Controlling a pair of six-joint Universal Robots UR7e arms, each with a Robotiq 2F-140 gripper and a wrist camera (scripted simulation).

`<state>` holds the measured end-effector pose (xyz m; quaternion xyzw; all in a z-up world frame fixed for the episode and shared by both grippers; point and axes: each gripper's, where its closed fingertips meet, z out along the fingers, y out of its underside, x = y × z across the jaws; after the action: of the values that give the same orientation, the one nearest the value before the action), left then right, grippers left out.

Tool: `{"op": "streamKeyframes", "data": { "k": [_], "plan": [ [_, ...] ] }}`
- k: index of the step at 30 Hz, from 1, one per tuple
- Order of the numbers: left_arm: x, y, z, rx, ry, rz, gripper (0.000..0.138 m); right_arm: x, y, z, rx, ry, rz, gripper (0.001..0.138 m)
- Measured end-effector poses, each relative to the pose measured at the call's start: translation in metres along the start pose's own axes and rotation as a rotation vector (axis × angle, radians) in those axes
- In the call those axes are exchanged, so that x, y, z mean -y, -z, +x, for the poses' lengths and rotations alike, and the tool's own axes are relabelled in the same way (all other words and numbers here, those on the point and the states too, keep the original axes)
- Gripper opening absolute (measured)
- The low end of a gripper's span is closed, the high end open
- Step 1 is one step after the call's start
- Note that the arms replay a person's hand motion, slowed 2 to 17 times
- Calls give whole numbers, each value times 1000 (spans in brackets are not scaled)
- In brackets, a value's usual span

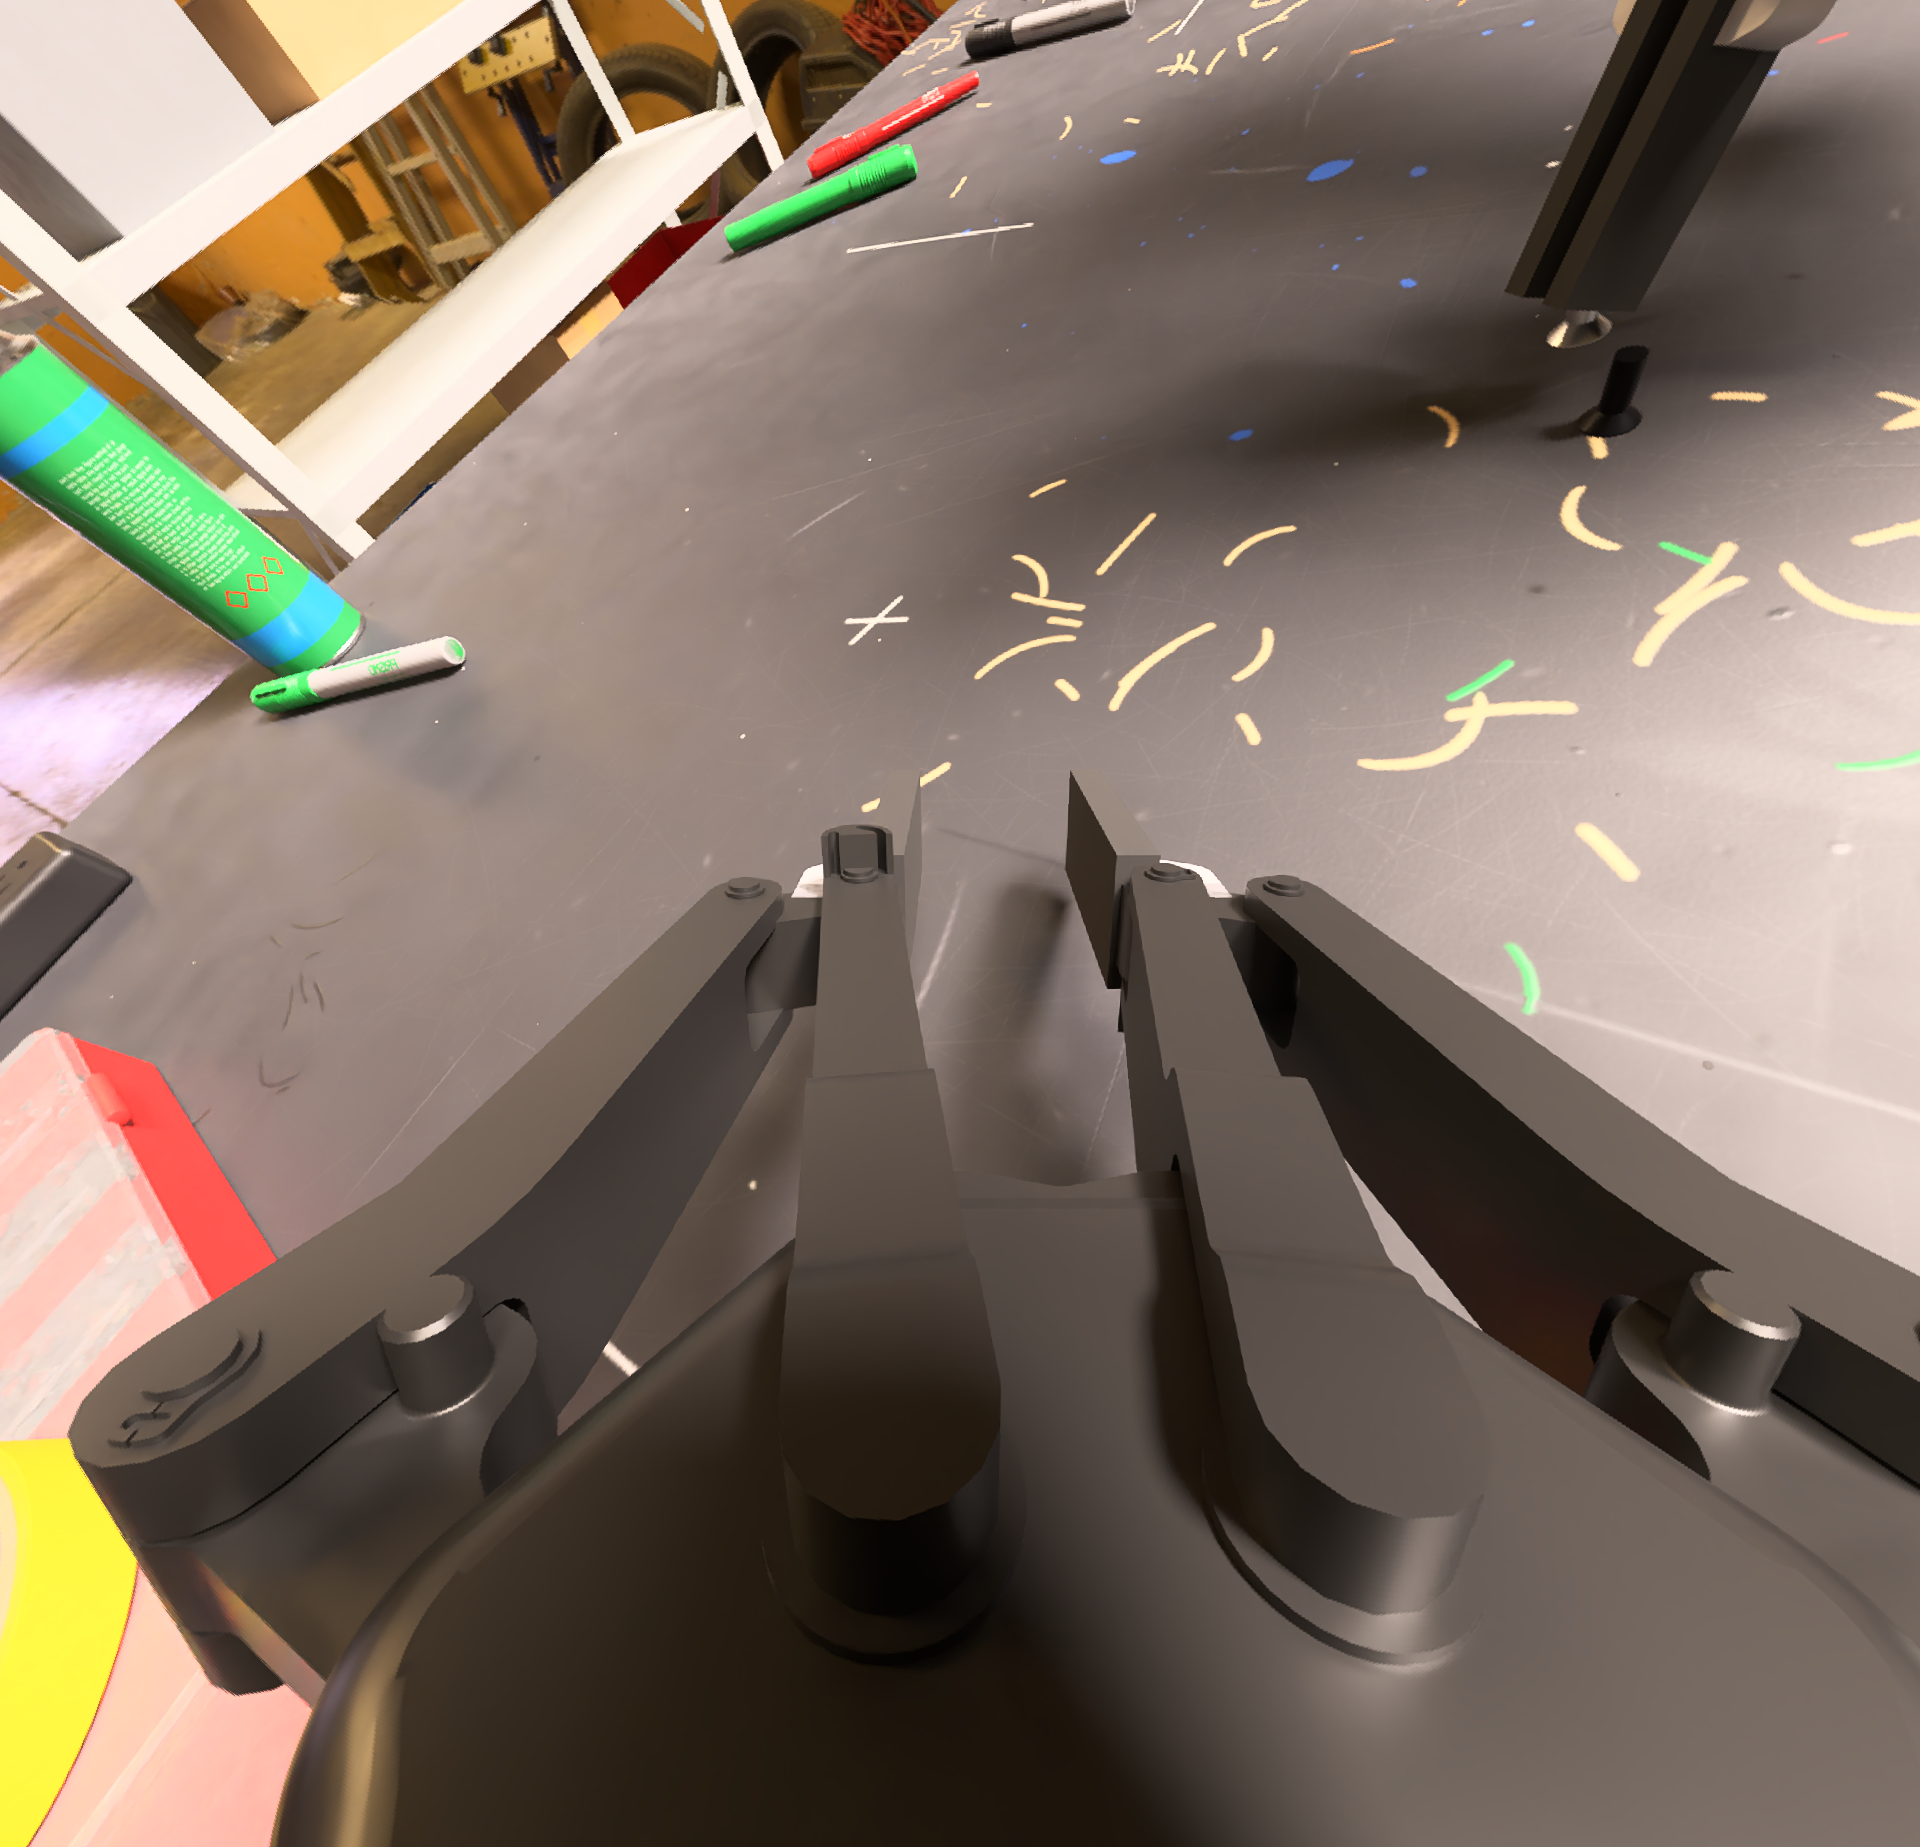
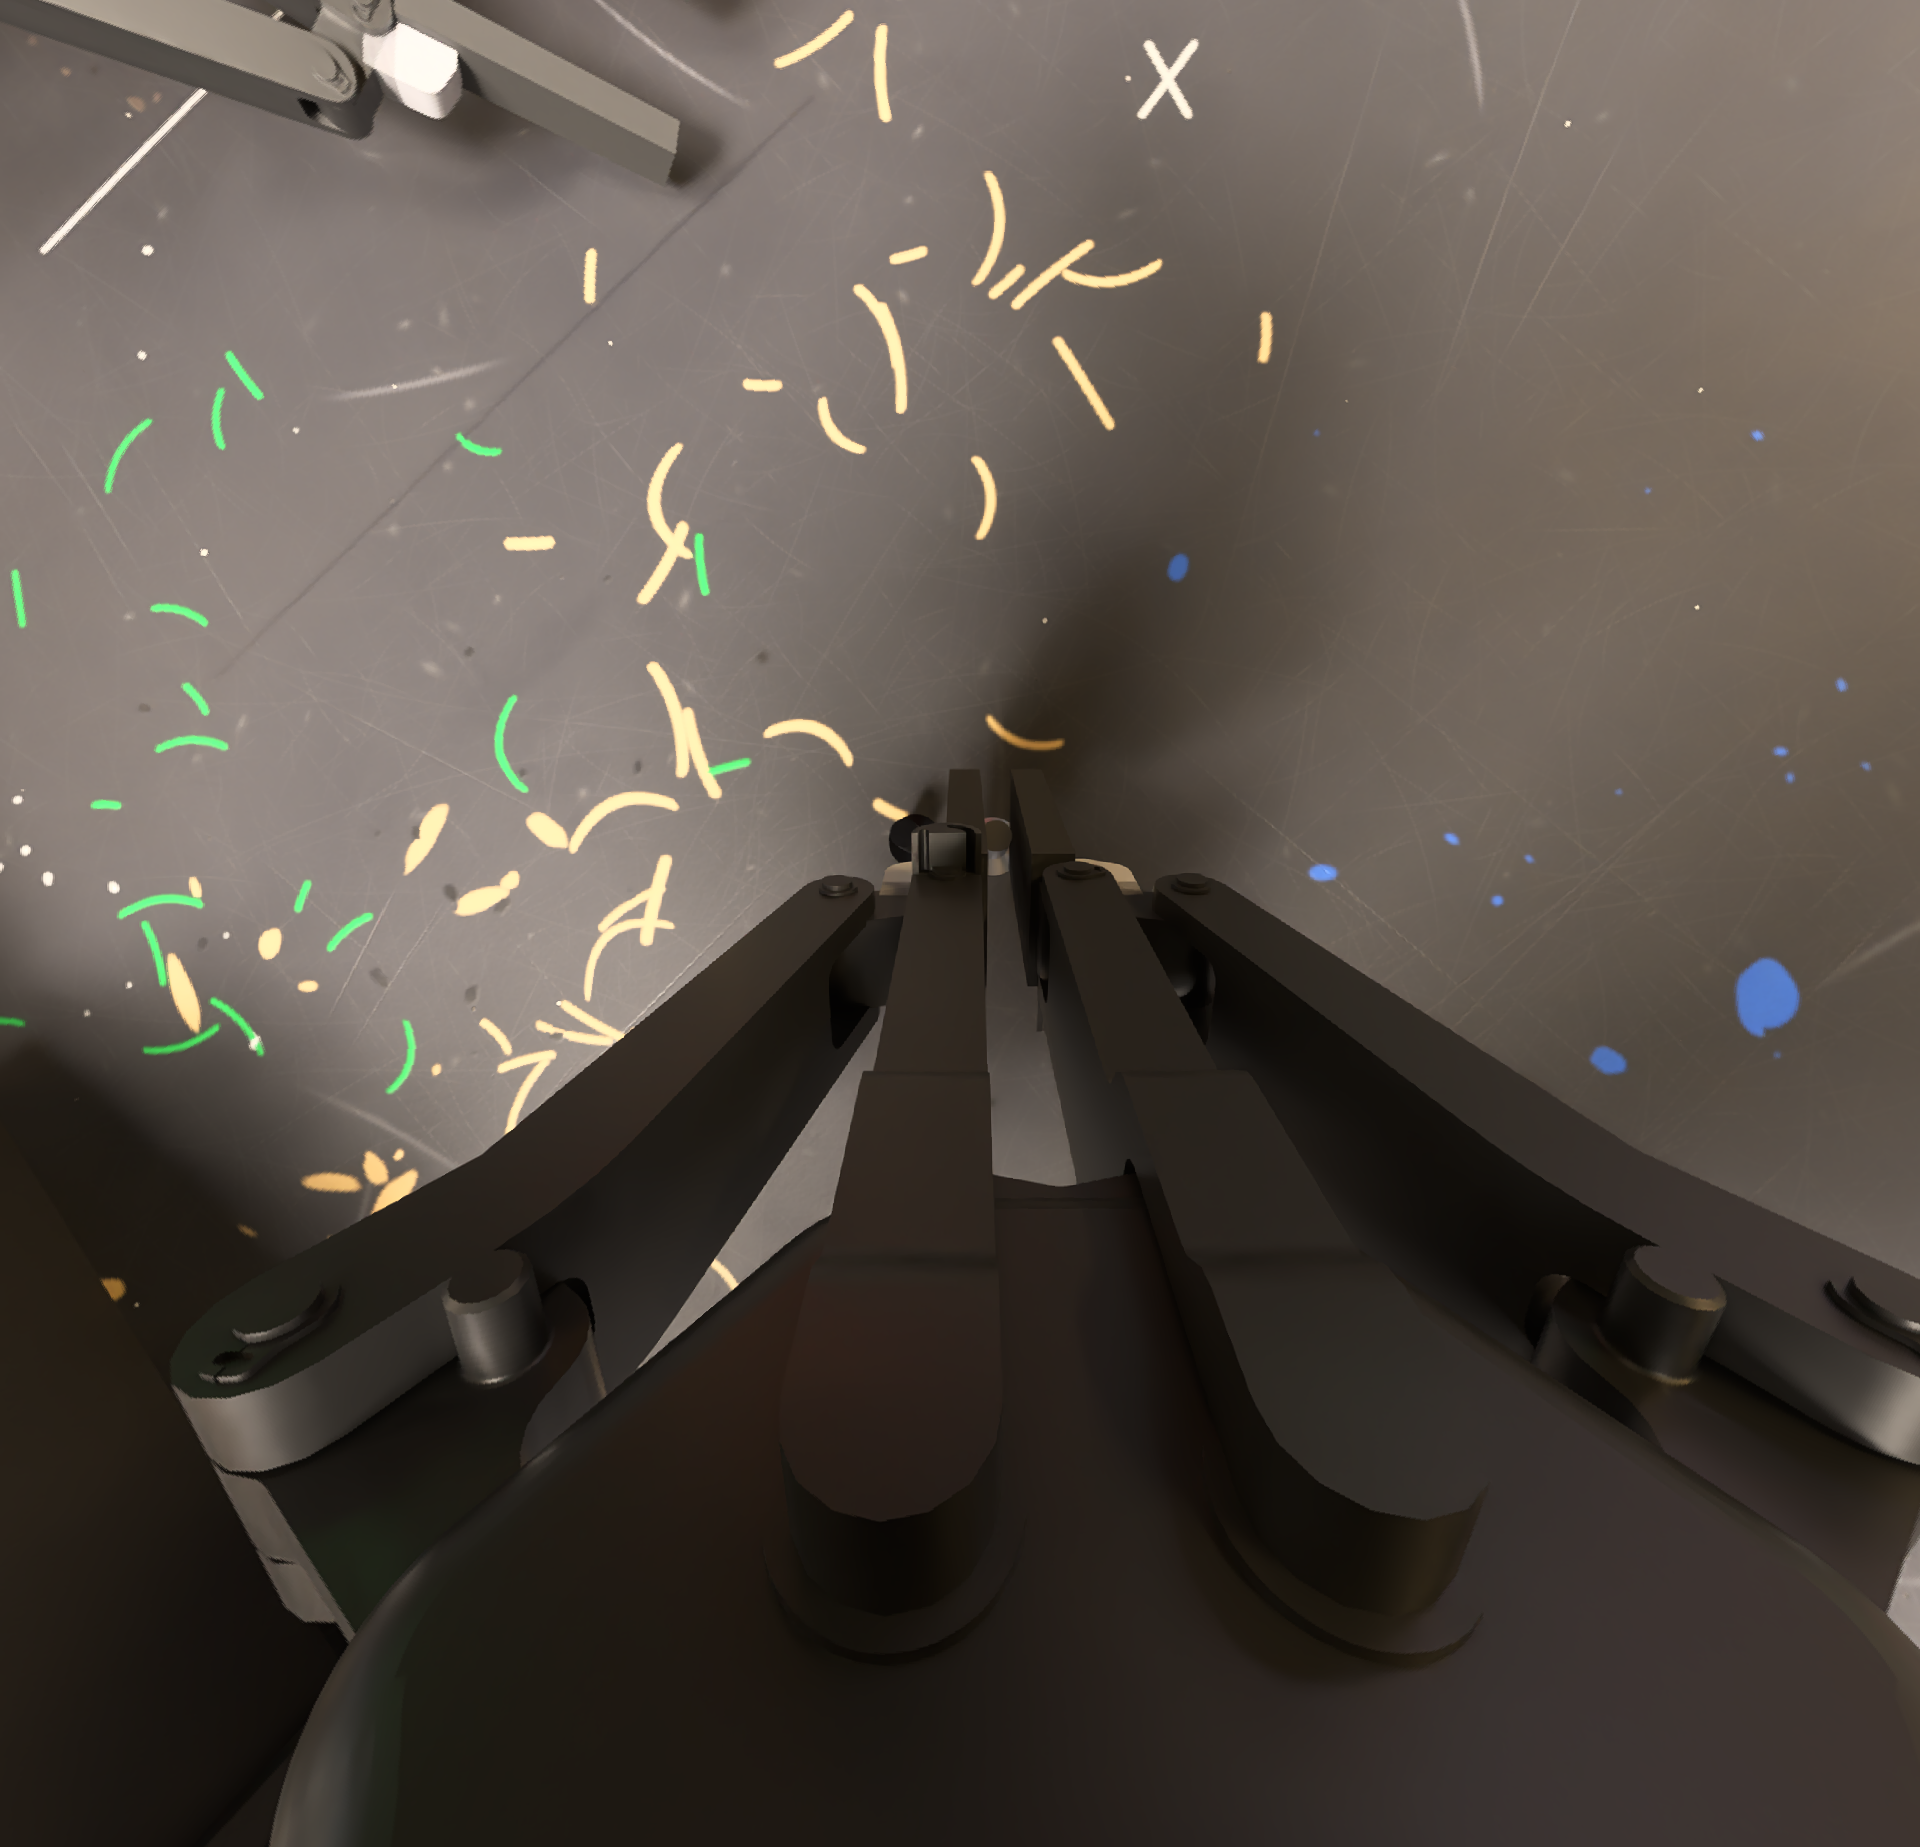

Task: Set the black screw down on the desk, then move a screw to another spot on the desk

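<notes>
Right end effector grips silver screw | black screw on desk | left end effector open, empty

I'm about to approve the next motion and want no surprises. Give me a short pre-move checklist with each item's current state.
1. Black screw on the desk, standing head-down: ok.
2. Right gripper shut on the silver screw: ok.
3. Silver screw lifted off the desk: cannot tell.
4. Black screw apart from the right gripper's fingers: ok, though close.
5. Left gripper open, empty, well away from both screws: ok.
6. Green marker and red marker far from the screws: ok.
</notes>
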<state>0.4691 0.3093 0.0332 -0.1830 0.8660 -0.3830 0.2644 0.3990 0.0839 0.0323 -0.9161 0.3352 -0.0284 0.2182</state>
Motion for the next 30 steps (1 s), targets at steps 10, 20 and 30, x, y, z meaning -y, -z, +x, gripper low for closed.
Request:
{"op": "streamKeyframes", "data": {
  "k": [10, 20, 30],
  "plan": [
    [0, 0, 0, -4, 5, 0, 38, -4, -6, 4, 6, -31, -19, 8],
    [-1, 0, 1, -3, -2, -4, 38, -6, -9, -1, 39, -30, -32, 8],
    [-1, -1, 1, -5, -3, -8, 38, -7, -12, 4, -9, -14, -51, 8]
  ]
}}
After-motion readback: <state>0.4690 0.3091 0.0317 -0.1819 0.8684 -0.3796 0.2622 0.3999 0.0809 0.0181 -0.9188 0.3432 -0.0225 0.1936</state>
